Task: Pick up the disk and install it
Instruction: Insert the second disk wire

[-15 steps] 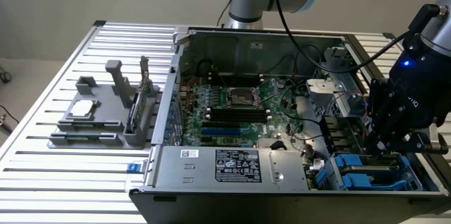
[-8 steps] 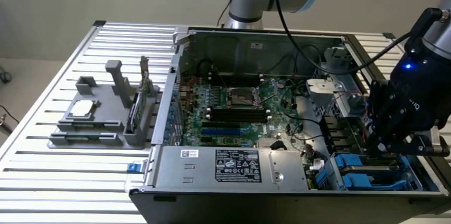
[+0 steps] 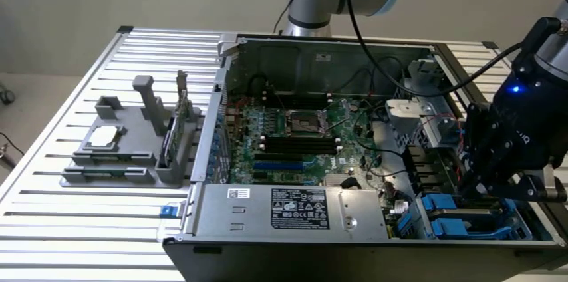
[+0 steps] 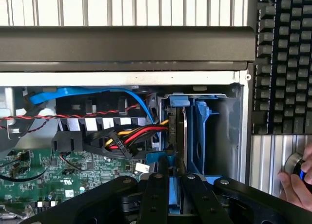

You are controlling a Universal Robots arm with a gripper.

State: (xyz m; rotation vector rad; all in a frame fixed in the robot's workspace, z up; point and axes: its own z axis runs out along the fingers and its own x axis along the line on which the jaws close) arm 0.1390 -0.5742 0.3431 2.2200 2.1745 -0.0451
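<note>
The disk (image 4: 197,136) stands on edge in the drive bay at the case's front corner, its blue carrier framing a thin grey edge. My gripper (image 4: 171,173) is right over it, black fingers (image 4: 155,190) shut on a blue part of the carrier. In the exterior view my gripper (image 3: 483,192) hangs low inside the computer case (image 3: 222,89) at the exterior view's right, just above the blue carriers (image 3: 443,205) in the bay. The held part of the disk is hidden there behind the gripper body.
Red, yellow and black cables (image 4: 131,136) and a blue cable (image 4: 73,95) run beside the bay. The power-supply box (image 3: 302,209), the motherboard (image 3: 302,129) and a grey fixture (image 3: 133,142) lie to the exterior view's left. A hand (image 4: 297,182) and a keyboard (image 4: 287,63) sit outside the case.
</note>
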